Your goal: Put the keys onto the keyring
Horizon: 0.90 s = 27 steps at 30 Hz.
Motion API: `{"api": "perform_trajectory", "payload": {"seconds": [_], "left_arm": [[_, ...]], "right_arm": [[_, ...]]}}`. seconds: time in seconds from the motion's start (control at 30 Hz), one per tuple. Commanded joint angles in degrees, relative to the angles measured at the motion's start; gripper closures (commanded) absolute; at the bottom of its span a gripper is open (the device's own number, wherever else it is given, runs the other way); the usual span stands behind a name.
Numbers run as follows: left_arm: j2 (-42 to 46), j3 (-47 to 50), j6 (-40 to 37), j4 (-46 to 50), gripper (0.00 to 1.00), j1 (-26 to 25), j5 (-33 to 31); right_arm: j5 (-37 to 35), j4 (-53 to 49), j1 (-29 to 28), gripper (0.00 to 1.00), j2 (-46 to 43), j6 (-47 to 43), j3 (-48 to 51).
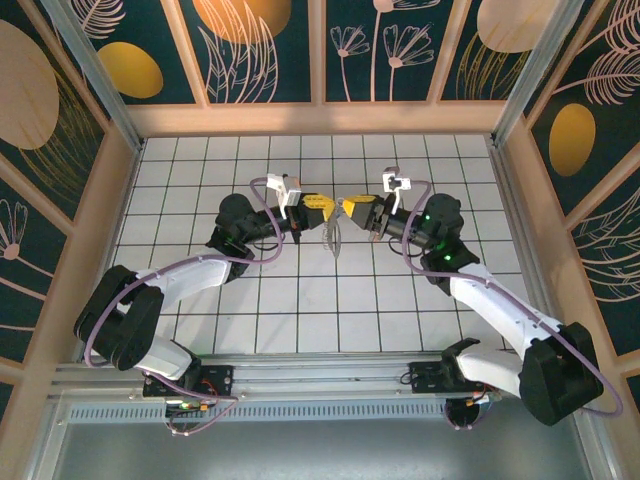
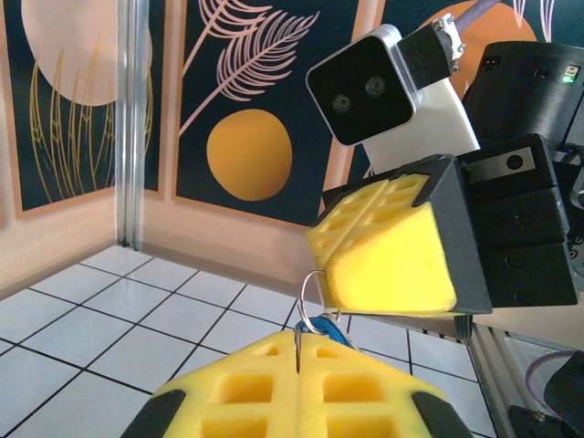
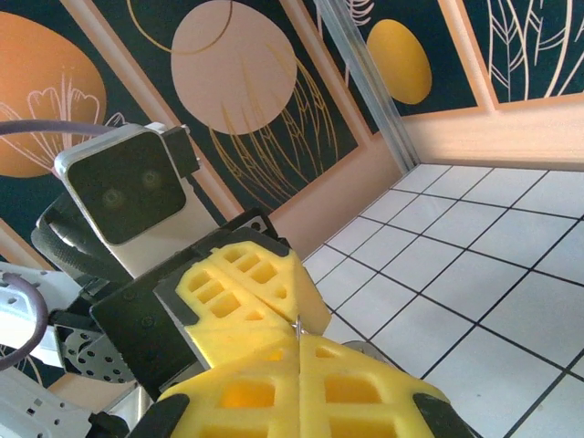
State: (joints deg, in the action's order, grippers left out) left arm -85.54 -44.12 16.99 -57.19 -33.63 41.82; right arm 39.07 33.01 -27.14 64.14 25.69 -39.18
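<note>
Left gripper (image 1: pixel 318 207) and right gripper (image 1: pixel 357 211) meet tip to tip above the middle of the table, both clenched, yellow pads pressed together.

In the left wrist view, a thin silvery ring (image 2: pixel 300 339) of the keyring enters the seam between the left gripper's own pads and arcs up to the underside of the right gripper's fingers (image 2: pixel 388 260). What the right gripper pinches is the ring.

Count: two grippers, one key, one keyring.

The key (image 2: pixel 321 327), with its blue head, sits just beyond the left pads, beside the ring. The keyring (image 1: pixel 335 238) hangs pale below the joined fingertips, clear of the table.

The table (image 1: pixel 300 310) is white square tiles with dark grout. The walls (image 1: pixel 260 50) are dark teal panels with leaf drawings and orange and peach discs, in pale wooden frames.
</note>
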Motion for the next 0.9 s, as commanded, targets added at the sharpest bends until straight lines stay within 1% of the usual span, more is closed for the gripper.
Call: {"api": "perform_trajectory", "payload": {"seconds": [0.0, 0.4, 0.67, 0.87], "left_arm": [[-0.2, -0.8, 0.7, -3.6, 1.0, 0.2, 1.6], [-0.4, -0.9, 1.3, -4.2, 1.0, 0.2, 1.7], [0.1, -0.6, 1.7, -4.5, 1.0, 0.3, 1.6], [0.2, -0.8, 1.9, -4.6, 1.0, 0.2, 1.4]], "right_arm": [[0.2, 1.0, -0.7, 1.0, 0.5, -1.5, -2.1], [-1.4, -0.2, -1.3, 1.0, 1.0, -2.5, -2.2], [-2.4, 0.4, 0.7, 1.0, 1.2, -1.9, -0.4], [-2.3, 0.8, 0.8, 1.0, 1.7, -1.7, 0.3]]}}
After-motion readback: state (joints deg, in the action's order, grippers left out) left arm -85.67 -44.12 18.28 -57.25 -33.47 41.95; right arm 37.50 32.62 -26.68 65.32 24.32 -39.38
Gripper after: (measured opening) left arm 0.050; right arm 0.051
